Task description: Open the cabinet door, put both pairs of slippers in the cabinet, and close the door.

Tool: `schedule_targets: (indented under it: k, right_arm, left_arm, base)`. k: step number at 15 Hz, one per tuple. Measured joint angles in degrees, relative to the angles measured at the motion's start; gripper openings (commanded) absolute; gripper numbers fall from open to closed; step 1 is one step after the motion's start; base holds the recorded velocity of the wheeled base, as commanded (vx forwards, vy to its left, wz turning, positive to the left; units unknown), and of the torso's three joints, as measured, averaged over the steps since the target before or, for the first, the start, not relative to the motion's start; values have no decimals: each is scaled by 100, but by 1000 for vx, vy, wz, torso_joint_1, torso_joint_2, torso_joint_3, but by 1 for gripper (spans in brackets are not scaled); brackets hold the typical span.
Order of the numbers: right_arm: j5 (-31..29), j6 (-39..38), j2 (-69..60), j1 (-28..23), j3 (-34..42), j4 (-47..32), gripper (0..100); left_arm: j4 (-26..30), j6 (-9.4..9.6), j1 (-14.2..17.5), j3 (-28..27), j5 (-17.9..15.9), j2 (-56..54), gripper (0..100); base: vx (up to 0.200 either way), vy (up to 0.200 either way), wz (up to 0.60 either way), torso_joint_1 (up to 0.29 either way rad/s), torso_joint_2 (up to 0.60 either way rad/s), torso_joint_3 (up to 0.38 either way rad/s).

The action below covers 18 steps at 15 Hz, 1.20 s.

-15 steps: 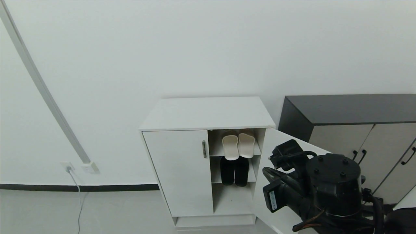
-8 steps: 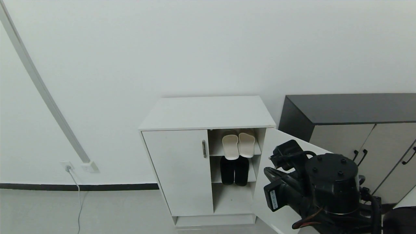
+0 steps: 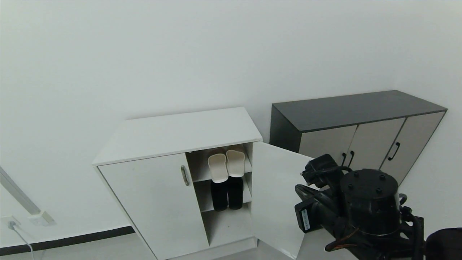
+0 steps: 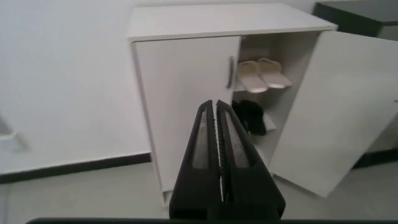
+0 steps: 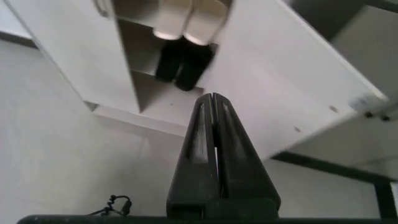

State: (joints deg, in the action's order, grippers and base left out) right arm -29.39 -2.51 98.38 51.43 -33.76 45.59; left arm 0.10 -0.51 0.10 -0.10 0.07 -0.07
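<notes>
Head camera has swung since the earlier frames, so the whole scene now sits further left; nothing has shifted relative to the cabinet [image 3: 177, 133].

Left door [image 3: 151, 202] is shut. The right door [image 3: 276, 195] stands wide open, its free edge close to the right arm [image 3: 361, 206]. White slippers [image 3: 226, 166] lie on the top shelf and black slippers [image 3: 227, 195] on the shelf below, both pairs with their ends past the shelf edges.

The left wrist view shows the left gripper [image 4: 215, 102] well back from the cabinet front, jaws together on nothing. The right wrist view shows the right gripper [image 5: 213, 94] lower, before the open compartment, jaws likewise together, with a coiled cable [image 5: 115, 204] on the floor.

A dark sideboard [image 3: 353, 108] stands just right of the cabinet, behind the open door. A wall socket [image 3: 9, 221] and a conduit [image 3: 18, 195] sit far left.
</notes>
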Motion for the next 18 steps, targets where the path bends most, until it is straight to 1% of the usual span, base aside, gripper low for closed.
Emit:
schedule_targets:
  k: [3, 5, 6, 10, 12, 14, 18]
  right_arm:
    - [-2, 6, 7, 7, 0, 4, 0]
    - [0, 6, 10, -22, 0, 0, 0]
    - [2, 16, 16, -61, -11, 11, 0]
    - [13, 85, 193, -402, -63, 413, 0]
    - [62, 82, 460, -794, -351, 529, 0]
    - [277, 84, 801, -1351, -924, 494, 0]
    - [842, 68, 1502, -2369, -2247, -319, 0]
  left_arm:
    - [0, 0, -7, -1, 2, 0, 0]
    - [0, 0, -2, -1, 2, 0, 0]
    - [1, 9, -10, 0, 0, 0, 0]
    - [0, 18, -5, -1, -15, 0, 0]
    - [0, 20, 0, 2, -15, 0, 0]
    - [1, 20, -10, 2, -17, 0, 0]
    - [0, 20, -7, 2, -17, 0, 0]
  base:
    - [0, 0, 0, 0, 0, 0]
    - [-200, 0, 0, 5, 5, -2]
    - [0, 0, 0, 0, 0, 0]
    - [0, 0, 0, 0, 0, 0]
    - [0, 0, 0, 0, 0, 0]
    - [0, 0, 0, 0, 0, 0]
    - [0, 0, 0, 0, 0, 0]
